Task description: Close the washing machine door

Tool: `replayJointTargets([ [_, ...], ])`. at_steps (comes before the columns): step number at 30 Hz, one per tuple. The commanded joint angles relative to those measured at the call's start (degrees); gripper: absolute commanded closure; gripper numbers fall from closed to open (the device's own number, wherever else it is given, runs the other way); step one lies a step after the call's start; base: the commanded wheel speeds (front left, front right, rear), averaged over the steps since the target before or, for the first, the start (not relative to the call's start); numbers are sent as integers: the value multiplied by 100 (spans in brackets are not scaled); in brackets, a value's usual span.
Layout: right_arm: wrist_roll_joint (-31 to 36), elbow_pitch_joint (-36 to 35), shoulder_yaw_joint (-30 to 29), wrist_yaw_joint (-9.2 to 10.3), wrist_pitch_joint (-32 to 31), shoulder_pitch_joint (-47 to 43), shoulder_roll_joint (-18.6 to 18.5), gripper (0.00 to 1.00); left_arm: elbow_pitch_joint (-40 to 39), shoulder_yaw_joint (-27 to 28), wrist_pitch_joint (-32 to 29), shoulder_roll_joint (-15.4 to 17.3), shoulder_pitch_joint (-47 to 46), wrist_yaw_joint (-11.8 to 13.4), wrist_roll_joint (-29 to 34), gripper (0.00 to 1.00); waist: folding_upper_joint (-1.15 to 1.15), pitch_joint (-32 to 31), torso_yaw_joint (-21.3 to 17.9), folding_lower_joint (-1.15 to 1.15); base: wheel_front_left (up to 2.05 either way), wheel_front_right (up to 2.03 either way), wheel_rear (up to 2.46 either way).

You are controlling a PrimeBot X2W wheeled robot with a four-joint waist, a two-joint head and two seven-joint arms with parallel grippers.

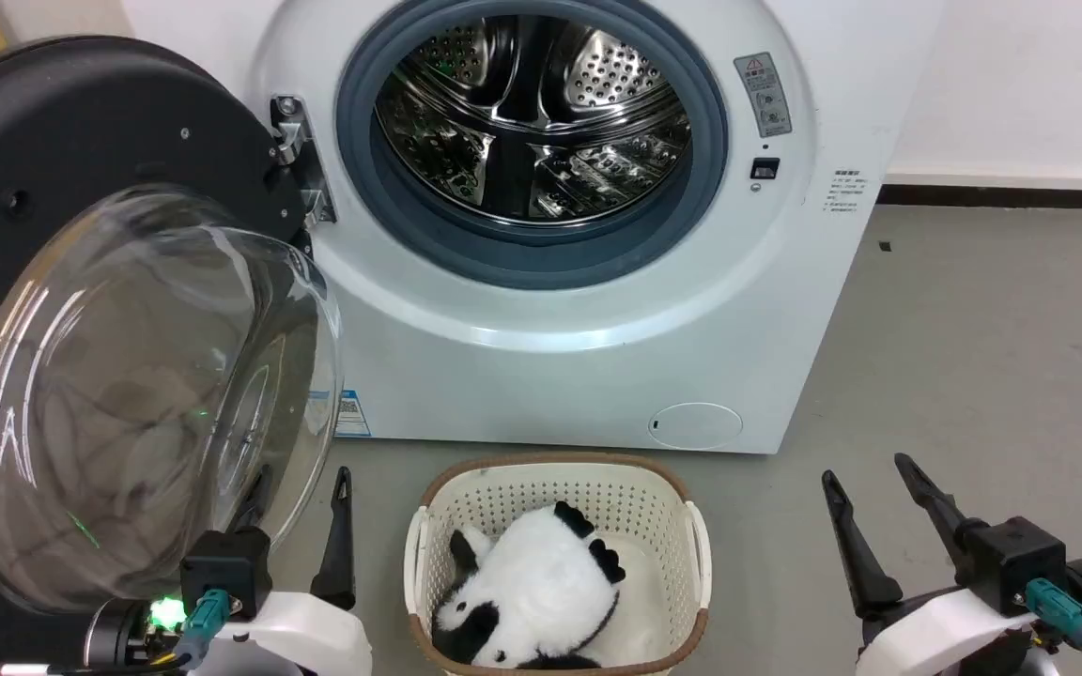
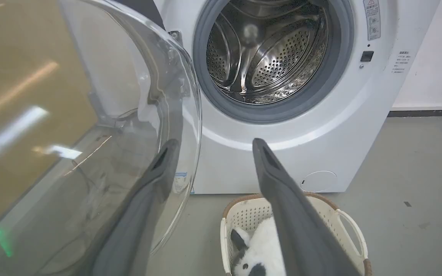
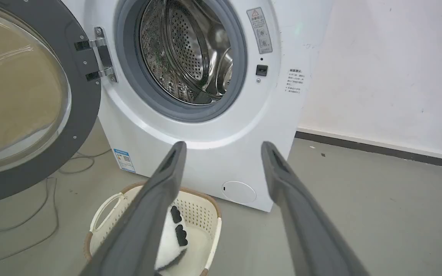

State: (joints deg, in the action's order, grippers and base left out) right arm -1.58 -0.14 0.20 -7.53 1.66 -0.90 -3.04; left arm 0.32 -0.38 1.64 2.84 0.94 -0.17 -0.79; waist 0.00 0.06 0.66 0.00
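The white washing machine (image 1: pixel 550 376) faces me with its steel drum (image 1: pixel 532 113) exposed. Its door (image 1: pixel 81 122) is swung wide open on the left, hinge (image 1: pixel 292 141) at the machine's left side, the clear glass bowl (image 1: pixel 146 394) bulging toward me. My left gripper (image 1: pixel 304 474) is open low beside the bowl's right edge; in the left wrist view (image 2: pixel 214 142) its left finger (image 2: pixel 155 180) sits behind the glass (image 2: pixel 90 134). My right gripper (image 1: pixel 865 469) is open at the lower right, holding nothing, pointing at the machine's front (image 3: pixel 205 161) in the right wrist view (image 3: pixel 224 145), where the door's rim (image 3: pixel 83 96) appears at left.
A cream laundry basket (image 1: pixel 466 479) holding a black-and-white panda plush (image 1: pixel 532 582) stands on the grey floor just before the machine, between my grippers. A thin cable (image 3: pixel 14 226) lies on the floor under the door. A white wall (image 3: pixel 378 76) is at right.
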Motion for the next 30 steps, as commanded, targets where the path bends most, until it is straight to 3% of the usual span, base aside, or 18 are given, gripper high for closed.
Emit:
replayJointTargets([
  [1,-49,-25,8,1,57,-50,2,0,-6,-1,59,1,34,-6,-61,0,0,-1,28,0,0,0,0],
  [15,-159,-61,97,1,225,-115,4,0,-36,-24,227,2,90,-16,-118,0,0,-41,385,0,0,0,0],
  [30,-367,-79,246,2,440,-172,7,0,-139,6,442,2,207,-41,-167,0,0,-87,1089,0,0,0,0],
])
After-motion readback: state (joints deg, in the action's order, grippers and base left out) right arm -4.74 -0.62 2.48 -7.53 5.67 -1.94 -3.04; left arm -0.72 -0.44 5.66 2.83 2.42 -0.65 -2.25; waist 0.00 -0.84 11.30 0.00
